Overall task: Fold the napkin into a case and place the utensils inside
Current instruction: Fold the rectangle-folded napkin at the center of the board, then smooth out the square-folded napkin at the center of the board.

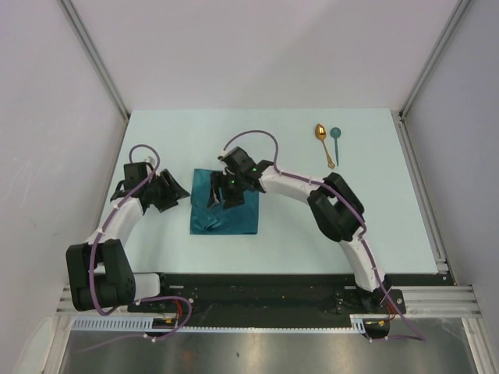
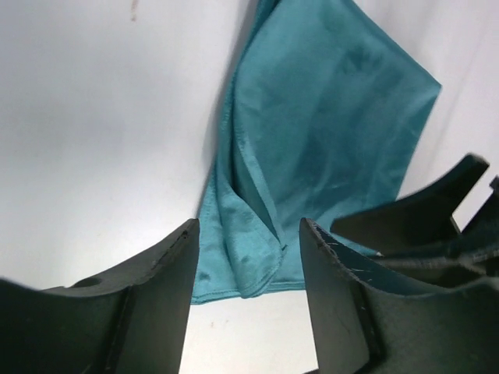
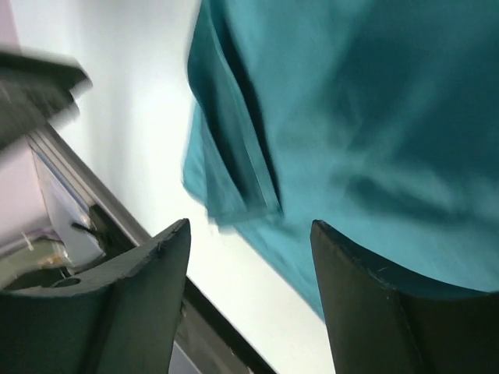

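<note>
The napkin lies beneath the right gripper and just beside the left gripper, both jaws spread, holding nothing.

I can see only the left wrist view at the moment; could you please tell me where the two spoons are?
Observer: The shiny gold metal spoon and the slender teal spoon lie side by side at the far right of the pale table, well apart from the cloth.
Operator: Thank you. What outline does the cloth have from above?
Observer: The teal cloth napkin is roughly square near the table's middle, not yet a narrow case.
Operator: And how is the right end effector?
Observer: The right end effector hangs over the napkin with its jaws open, holding nothing.
</note>
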{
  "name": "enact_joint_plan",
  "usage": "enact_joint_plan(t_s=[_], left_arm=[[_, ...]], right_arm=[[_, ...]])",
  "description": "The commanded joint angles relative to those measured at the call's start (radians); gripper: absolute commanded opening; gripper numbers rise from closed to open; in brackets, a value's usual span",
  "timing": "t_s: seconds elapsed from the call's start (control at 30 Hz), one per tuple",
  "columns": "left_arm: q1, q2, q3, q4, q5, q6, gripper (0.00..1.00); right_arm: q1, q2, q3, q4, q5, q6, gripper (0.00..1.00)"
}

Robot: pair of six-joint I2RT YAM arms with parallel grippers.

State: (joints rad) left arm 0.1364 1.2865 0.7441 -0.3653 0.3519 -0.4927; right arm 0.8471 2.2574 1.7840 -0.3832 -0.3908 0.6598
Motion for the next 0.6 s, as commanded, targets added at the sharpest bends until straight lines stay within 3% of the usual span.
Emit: enact_joint_plan(t_s=[0.0,0.23,0.4,0.57], left_arm=[[-0.014,-0.001,0.004,0.066,0.126,0.019,0.54],[-0.202,0.062,0.038,0.107,0.124,-0.004,0.52],[-0.29,0.209,0.139,0.08,0.114,-0.004,0.53],[-0.356,0.313,0.224,-0.004,0.037,0.022,0.49]], right_arm=[[-0.014,-0.2,-0.226,0.033,-0.014,-0.091,0.66],[-0.028,-0.291,-0.458,0.148,0.004,-0.086,0.35],[-0.046,-0.351,-0.581,0.194,0.02,-0.089,0.27],[-0.077,-0.378,-0.687,0.268,-0.003,-0.051,0.25]])
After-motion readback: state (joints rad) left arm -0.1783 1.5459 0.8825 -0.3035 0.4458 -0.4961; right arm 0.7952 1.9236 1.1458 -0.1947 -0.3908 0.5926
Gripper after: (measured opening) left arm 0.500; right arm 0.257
